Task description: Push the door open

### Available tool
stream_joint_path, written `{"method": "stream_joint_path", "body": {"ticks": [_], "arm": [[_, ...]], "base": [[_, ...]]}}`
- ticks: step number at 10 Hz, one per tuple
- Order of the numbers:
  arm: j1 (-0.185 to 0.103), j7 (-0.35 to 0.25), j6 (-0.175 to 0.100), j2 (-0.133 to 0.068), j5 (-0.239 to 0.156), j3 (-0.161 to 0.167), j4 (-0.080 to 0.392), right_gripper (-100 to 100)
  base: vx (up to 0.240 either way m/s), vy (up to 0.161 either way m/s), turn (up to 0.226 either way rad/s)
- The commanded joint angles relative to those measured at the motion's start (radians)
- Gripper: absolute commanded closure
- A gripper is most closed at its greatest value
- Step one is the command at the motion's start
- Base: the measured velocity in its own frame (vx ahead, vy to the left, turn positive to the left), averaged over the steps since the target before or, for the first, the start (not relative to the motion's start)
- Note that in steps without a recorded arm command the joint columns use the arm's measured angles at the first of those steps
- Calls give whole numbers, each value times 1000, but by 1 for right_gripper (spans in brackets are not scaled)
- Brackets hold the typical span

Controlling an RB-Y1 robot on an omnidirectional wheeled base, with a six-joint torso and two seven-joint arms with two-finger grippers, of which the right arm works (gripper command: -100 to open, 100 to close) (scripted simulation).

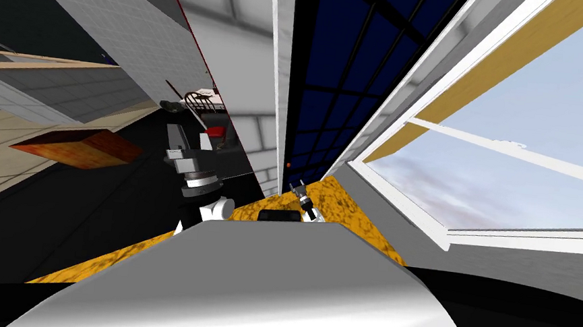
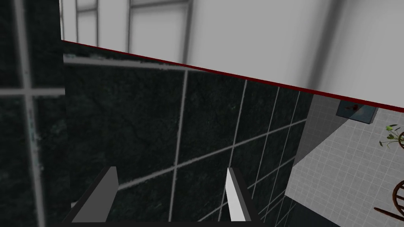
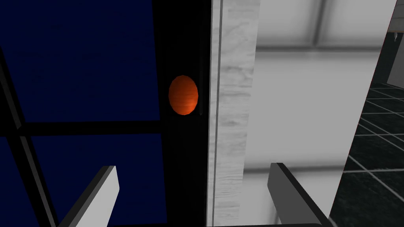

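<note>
The door (image 1: 347, 76) is dark blue with a black grid of bars and stands straight ahead between white frame posts (image 1: 280, 69). In the right wrist view its round orange knob (image 3: 183, 95) sits on the door's black edge strip, next to the pale jamb (image 3: 232, 118). My right gripper (image 3: 193, 166) is open and a short way from the door, one finger before the blue panel and the other before the white wall beyond the jamb. It shows small in the head view (image 1: 300, 196). My left gripper (image 2: 171, 169) is open towards the dark tiled ceiling, left of the door (image 1: 177, 134).
A mottled orange floor strip (image 1: 346, 211) runs under me to the door. A big window (image 1: 521, 162) with sky is on the right. A wooden box (image 1: 82, 146) lies to the left, and a chair with a plant (image 1: 198, 101) stands further back.
</note>
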Motion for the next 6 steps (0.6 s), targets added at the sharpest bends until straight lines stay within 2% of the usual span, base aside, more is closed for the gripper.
{"method": "stream_joint_path", "body": {"ticks": [1,3,4,5,6], "arm": [[-1,-1,-1,-12,-5,-7,3,-100],[-6,0,-6,-44,-22,-29,19,-100],[-8,1,-8,-54,-29,-38,25,-100],[-12,1,-12,-74,-42,-56,38,-100],[-16,2,-16,-88,-54,-71,49,-100]], "base": [[-210,27,120],[-236,3,200],[-174,25,170],[-126,29,322],[-102,31,200]]}}
